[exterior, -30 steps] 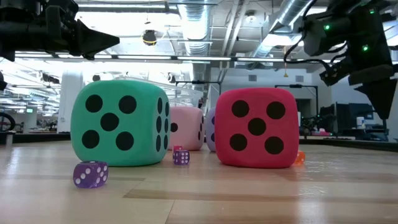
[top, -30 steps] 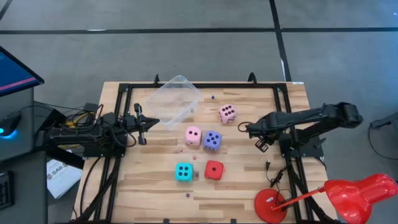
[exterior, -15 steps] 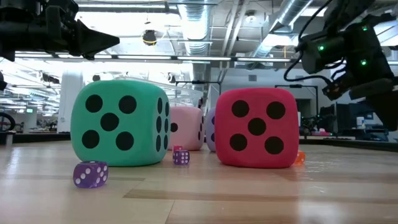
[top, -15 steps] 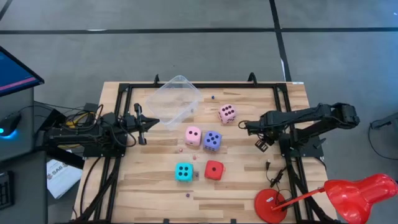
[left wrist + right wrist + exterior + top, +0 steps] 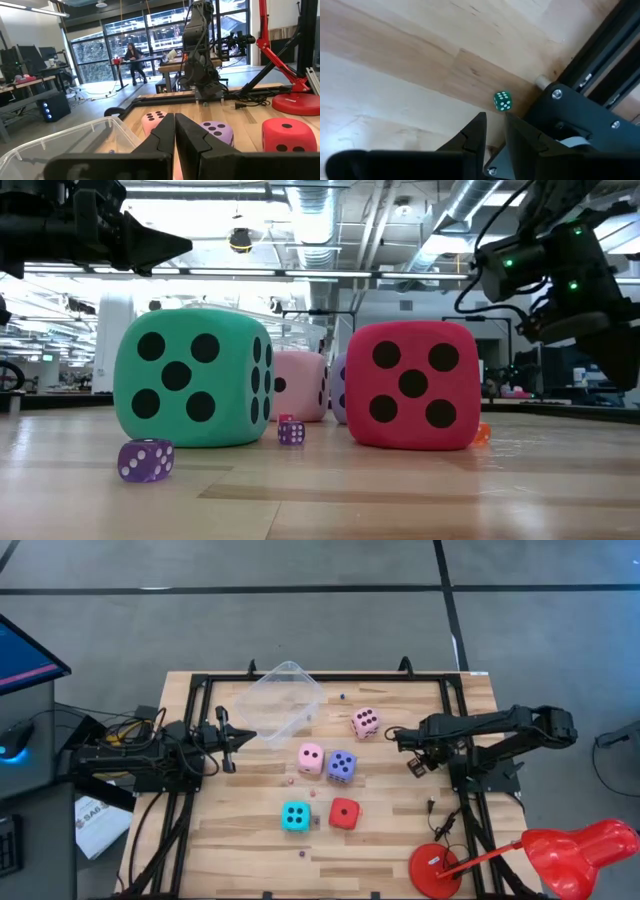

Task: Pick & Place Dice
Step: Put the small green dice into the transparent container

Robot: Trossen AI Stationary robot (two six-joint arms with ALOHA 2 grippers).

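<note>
Pale wooden table (image 5: 240, 830), black-framed. Right gripper (image 5: 412, 762), narrowly parted and empty, now edged nearer the pale pink rounded die (image 5: 365, 721); left gripper (image 5: 243, 737) clenched, idle. Nothing picked yet.

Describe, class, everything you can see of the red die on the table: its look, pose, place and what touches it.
The red die is a large rounded-corner cube that looks like soft foam, with dark round pips. In the low view the face towards the camera shows five pips. It sits flat and upright on the wooden table, just right of the cyan die, with a gap between them. No gripper touches it, only the table beneath.
</note>
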